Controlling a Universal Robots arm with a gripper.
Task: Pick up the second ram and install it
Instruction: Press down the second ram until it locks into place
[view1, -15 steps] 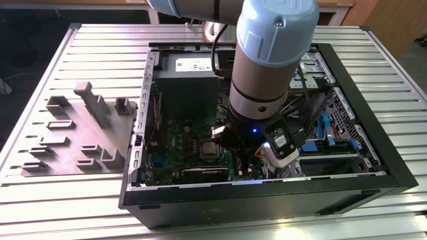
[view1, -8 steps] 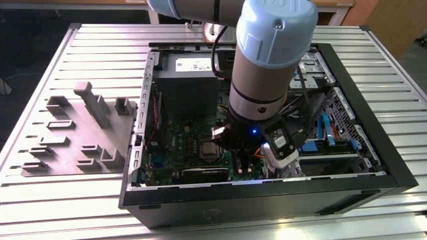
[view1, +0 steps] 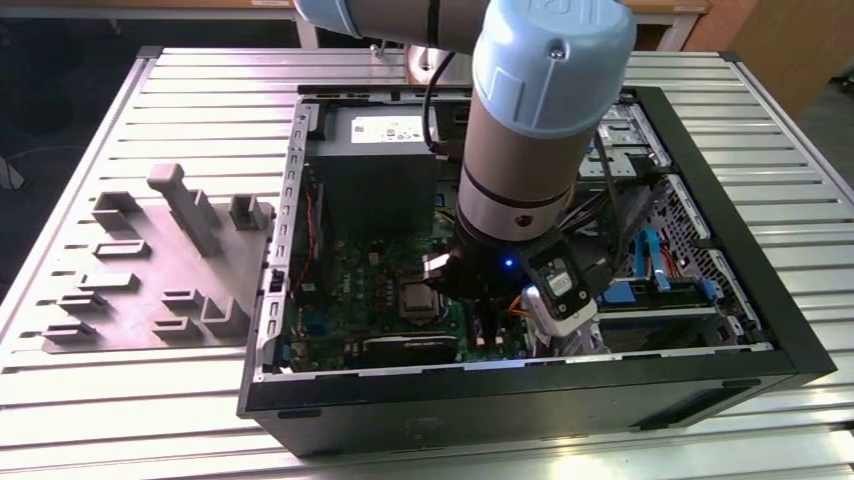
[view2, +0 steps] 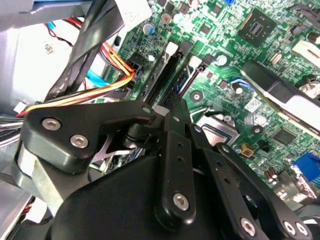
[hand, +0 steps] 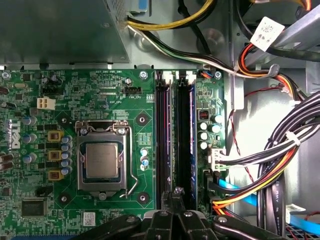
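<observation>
Two long black slots lie side by side on the green motherboard (hand: 30, 90). In the slot nearer the cable bundle a thin dark blue-green stick stands on edge, the second ram (hand: 185, 135), also seen in the second wrist view (view2: 186, 75). The neighbouring slot (hand: 162, 135) looks dark along its length. My gripper (hand: 176, 194) hangs just above one end of these slots, fingers together with nothing visible between them; its tips (view2: 172, 100) point down at the slots. Contact with the stick cannot be judged. In the exterior view the arm (view1: 534, 150) reaches down into the open computer case (view1: 534, 395).
A processor socket (hand: 101, 160) sits beside the slots. Bundles of black, orange and blue cables (hand: 280, 165) crowd the slots' other side, next to the case's metal wall. A grey fixture plate (view1: 147, 290) with upright holders lies on the table at the exterior view's left.
</observation>
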